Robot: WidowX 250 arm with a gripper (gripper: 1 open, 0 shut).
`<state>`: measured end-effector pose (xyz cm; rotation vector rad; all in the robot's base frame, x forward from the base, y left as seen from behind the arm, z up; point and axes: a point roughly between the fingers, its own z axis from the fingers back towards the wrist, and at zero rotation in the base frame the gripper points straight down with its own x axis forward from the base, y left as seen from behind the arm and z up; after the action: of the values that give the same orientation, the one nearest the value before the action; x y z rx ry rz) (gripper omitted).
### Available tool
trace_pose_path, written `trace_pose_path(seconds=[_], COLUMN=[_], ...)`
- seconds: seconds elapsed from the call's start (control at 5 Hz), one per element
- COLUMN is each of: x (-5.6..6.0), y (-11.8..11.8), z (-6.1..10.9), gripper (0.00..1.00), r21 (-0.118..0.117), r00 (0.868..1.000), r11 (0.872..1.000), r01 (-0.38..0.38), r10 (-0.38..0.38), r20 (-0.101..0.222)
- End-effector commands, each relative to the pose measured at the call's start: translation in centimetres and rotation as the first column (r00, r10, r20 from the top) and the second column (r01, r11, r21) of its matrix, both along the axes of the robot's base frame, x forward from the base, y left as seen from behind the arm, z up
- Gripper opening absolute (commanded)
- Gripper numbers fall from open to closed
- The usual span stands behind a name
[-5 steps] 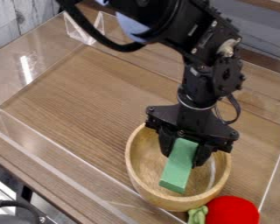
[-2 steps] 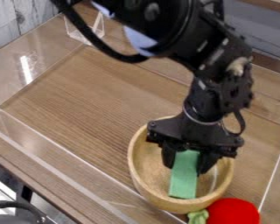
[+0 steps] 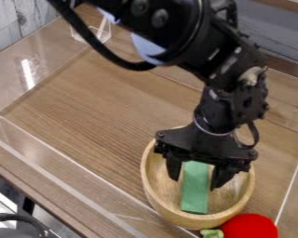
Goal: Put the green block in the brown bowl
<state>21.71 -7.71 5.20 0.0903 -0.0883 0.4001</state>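
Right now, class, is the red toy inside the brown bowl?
No, the red toy sits outside the brown bowl, just beyond its rim.

1 wooden tabletop with visible grain carries 1 round light-brown wooden bowl near its edge, and 1 red round toy with a green leafy part sits just beside the bowl.

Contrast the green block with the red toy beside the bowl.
The green block is a flat, elongated bar, while the red toy is rounded. The block is plain green; the toy is red with green at one side. The block lies inside the brown bowl, whereas the toy sits outside it.
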Motion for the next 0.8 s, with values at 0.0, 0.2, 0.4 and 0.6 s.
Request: trace_pose_path(seconds=[0.0, 0.2, 0.4, 0.6], x=[1.7, 2.9, 4.6, 4.9], y=[0.2, 1.2, 2.4, 2.9], z=[2.7, 4.2, 4.6, 5.1], gripper=[1.0, 1.0, 1.0, 1.0], r21=[-0.028, -0.034, -0.048, -0.05], r00=[0.997, 0.989, 0.976, 0.979], r11=[0.999, 0.997, 0.991, 0.996], r01=[-0.027, -0.068, -0.127, -0.077], r10=[0.029, 0.071, 0.134, 0.085], r20=[0.072, 0.126, 0.169, 0.186])
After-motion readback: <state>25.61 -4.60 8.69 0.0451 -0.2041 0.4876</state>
